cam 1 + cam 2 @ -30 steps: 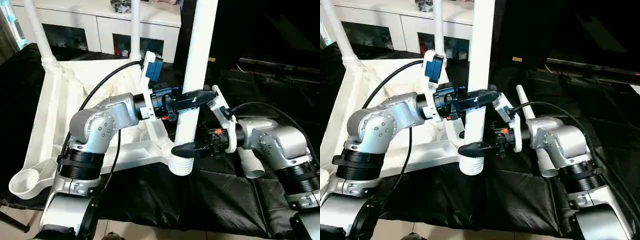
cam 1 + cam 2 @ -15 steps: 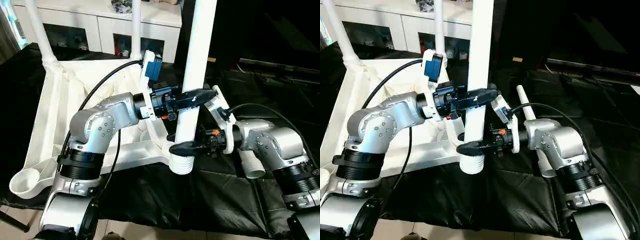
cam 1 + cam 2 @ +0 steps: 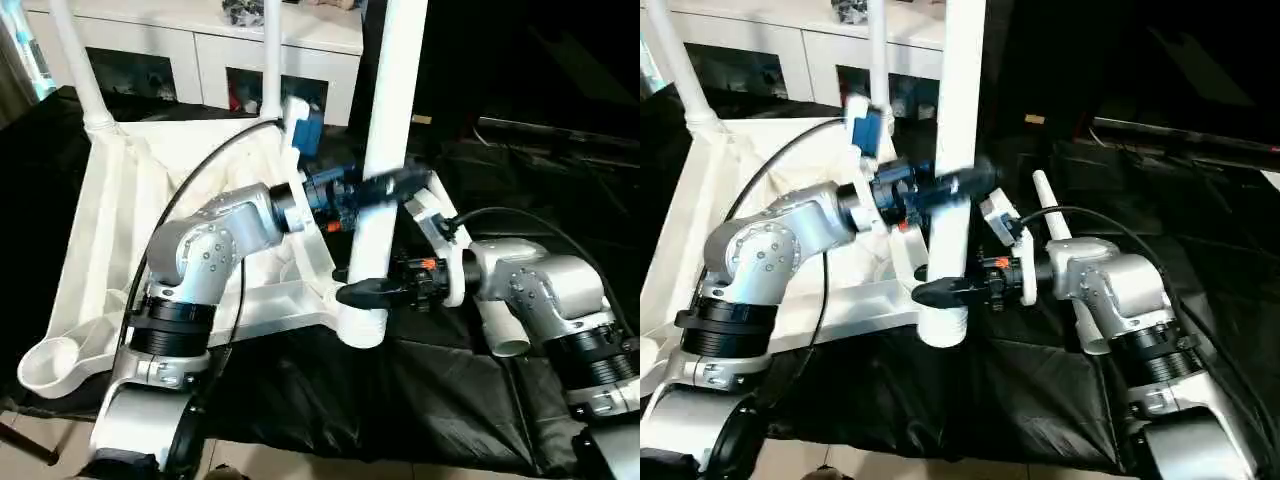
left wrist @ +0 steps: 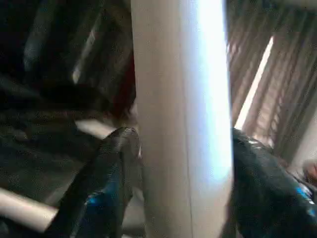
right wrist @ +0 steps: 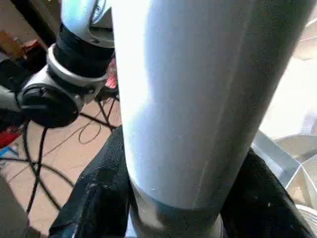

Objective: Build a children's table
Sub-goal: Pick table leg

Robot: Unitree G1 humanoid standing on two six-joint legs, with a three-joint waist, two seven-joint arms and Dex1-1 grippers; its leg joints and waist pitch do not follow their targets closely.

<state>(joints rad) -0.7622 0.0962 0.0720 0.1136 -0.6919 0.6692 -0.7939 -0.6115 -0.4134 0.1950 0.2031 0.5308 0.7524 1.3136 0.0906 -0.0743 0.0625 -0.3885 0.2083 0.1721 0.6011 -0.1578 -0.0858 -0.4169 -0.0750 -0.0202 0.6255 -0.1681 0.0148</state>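
Observation:
The children's table lies upside down: its white ribbed tabletop (image 3: 120, 230) rests on the black cloth, with two legs (image 3: 78, 60) (image 3: 270, 55) standing in the far corners. A third white leg (image 3: 385, 130) stands upright at the near right corner. Its ribbed lower end (image 3: 360, 328) hides the socket there. My left gripper (image 3: 385, 187) is open, and its fingers (image 4: 109, 183) flank the leg (image 4: 181, 119) halfway up. Lower down, my right gripper (image 3: 362, 290) is shut on the leg (image 5: 188, 99), just above the ribbed end. Its fingers (image 5: 99, 193) press both sides.
Another white leg (image 3: 1060, 230) lies on the black cloth behind my right forearm. An empty corner socket (image 3: 55, 362) sits at the near left. A white glass-door cabinet (image 3: 200, 50) stands behind the table. Black cables trail over both arms.
My right gripper has closed around the leg's lower part. My left gripper has loosened on the leg and its arm is shifting. The leg has tilted a little to the left.

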